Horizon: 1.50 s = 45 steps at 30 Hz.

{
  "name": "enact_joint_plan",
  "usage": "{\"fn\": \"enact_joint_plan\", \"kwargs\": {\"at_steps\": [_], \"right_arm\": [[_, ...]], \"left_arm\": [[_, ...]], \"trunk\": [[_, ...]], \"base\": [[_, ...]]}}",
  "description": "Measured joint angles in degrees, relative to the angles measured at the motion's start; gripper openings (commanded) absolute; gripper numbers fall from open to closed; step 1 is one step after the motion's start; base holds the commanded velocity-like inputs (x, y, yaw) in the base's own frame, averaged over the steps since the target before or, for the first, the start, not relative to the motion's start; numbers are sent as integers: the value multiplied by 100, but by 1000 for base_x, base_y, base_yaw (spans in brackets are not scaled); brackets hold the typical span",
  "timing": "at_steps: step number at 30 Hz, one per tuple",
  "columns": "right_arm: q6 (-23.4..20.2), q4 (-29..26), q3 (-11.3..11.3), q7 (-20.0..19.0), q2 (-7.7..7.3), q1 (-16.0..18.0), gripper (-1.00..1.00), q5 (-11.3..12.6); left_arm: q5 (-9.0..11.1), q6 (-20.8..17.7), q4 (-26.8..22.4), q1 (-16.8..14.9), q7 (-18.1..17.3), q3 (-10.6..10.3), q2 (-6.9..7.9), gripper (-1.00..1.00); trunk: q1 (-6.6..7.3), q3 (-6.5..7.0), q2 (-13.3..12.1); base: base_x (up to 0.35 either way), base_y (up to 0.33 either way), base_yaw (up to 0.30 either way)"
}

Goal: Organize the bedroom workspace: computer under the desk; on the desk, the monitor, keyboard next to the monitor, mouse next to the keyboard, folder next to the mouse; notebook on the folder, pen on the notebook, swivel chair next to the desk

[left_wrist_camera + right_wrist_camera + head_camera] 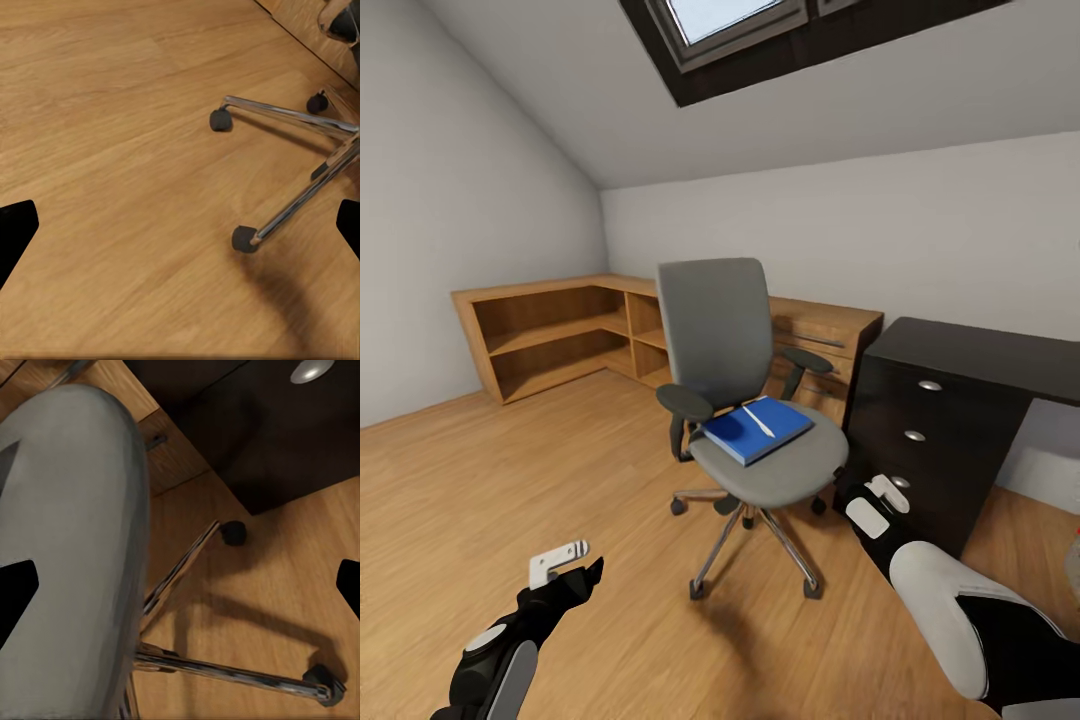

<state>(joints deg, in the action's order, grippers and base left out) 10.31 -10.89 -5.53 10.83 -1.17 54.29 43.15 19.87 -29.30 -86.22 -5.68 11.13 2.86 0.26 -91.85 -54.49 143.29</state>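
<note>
The grey swivel chair stands mid-room on a chrome star base, just left of the black desk. A blue folder lies flat on its seat, with a thin whitish pen on top. My left gripper hangs open, low over the floor to the left of the chair base. By the seat's right edge, close to the desk's drawers, my right gripper is open too. The right wrist view looks past the seat's rim to the chair's legs and the desk front.
A light wooden shelf unit and dresser run along the back wall behind the chair. The desk's drawer front with silver knobs stands right beside the chair. Bare wooden floor spreads to the left. A sloped ceiling with a skylight is overhead.
</note>
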Motion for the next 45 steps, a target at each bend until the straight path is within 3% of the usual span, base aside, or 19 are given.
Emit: {"fn": "enact_joint_plan", "kwargs": {"at_steps": [39,45], "right_arm": [[-10,-8,-11,-3,-10,0,100,4],[-187,-8,-23,-99,-32,0,100,3]], "left_arm": [[0,0,7,0,0,-7,-2,100],[0,0,9,0,0,-9,-2,100]], "trunk": [[1,0,0],[1,0,0]], "base": [[-30,0,0],[0,0,0]]}}
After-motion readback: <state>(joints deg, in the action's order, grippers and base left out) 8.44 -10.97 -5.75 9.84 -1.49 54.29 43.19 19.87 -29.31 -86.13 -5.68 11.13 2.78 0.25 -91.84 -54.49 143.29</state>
